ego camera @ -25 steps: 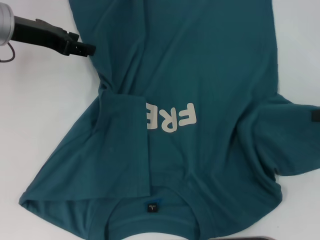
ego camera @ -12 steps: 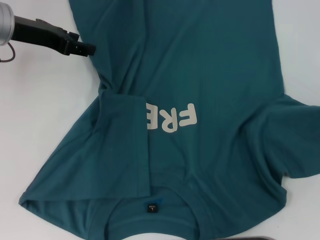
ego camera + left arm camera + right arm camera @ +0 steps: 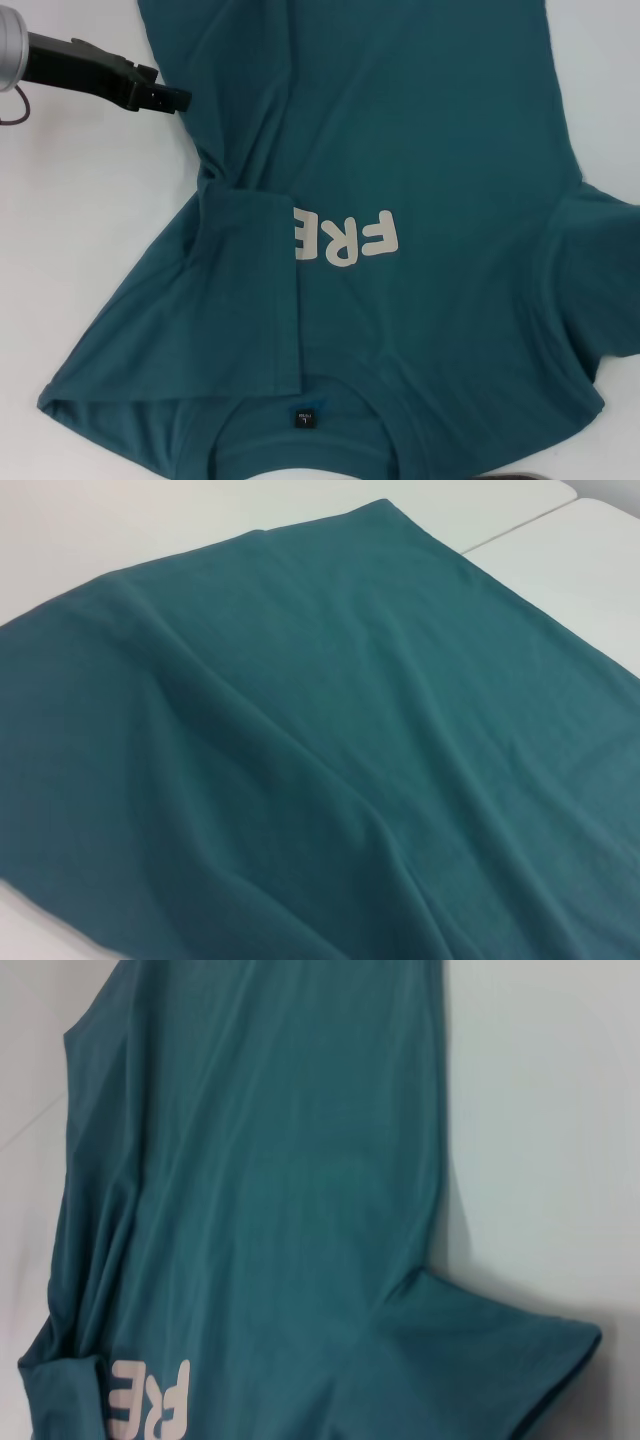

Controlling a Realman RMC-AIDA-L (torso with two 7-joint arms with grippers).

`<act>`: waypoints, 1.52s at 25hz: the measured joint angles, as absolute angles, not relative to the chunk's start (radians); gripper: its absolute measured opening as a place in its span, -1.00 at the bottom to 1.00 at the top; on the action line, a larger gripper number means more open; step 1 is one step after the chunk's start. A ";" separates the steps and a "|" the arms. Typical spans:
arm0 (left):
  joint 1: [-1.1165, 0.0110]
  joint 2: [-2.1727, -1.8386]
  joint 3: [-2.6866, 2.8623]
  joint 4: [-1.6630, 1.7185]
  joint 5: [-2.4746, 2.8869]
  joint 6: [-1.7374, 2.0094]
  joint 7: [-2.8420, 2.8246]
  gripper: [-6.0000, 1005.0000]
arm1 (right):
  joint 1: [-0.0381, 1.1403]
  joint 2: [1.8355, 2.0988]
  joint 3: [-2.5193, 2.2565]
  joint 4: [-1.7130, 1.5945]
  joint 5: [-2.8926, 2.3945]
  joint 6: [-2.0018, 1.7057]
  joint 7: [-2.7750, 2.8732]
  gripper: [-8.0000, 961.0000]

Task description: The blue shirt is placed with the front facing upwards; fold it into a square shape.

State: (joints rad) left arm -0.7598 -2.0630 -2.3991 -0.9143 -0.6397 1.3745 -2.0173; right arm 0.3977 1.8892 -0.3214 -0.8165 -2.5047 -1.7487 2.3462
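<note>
Blue shirt point(image 3: 420, 150): we see its left sleeve folded over the lettering.
Left gripper point(image 3: 165, 98): beside the shirt's edge; it is partly open.

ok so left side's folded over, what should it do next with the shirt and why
Probably fold the right side in to match. The blue shirt's left sleeve already lies folded over the chest, covering part of the white lettering, while the right sleeve is held by the right gripper and pulled outward. The left gripper hovers beside the shirt's left edge.
</note>
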 joint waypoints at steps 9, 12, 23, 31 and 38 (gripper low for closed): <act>-0.758 -2.065 -2.399 -0.914 -0.640 1.374 -2.019 0.17 | 0.382 1.885 -0.299 -0.844 -2.505 -1.768 2.347 -0.82; -0.757 -2.065 -2.399 -0.914 -0.640 1.375 -2.020 0.17 | 0.377 1.885 -0.273 -0.871 -2.505 -1.788 2.347 -0.82; -0.751 -2.068 -2.399 -0.915 -0.640 1.377 -2.019 0.17 | 0.394 1.882 -0.261 -0.902 -2.501 -1.825 2.356 -0.79; -0.750 -2.069 -2.399 -0.914 -0.640 1.379 -2.020 0.17 | 0.409 1.880 -0.259 -0.957 -2.473 -1.861 2.384 -0.78; -0.750 -2.071 -2.399 -0.914 -0.640 1.384 -2.020 0.17 | 0.441 1.887 -0.265 -0.965 -2.422 -1.924 2.402 -0.76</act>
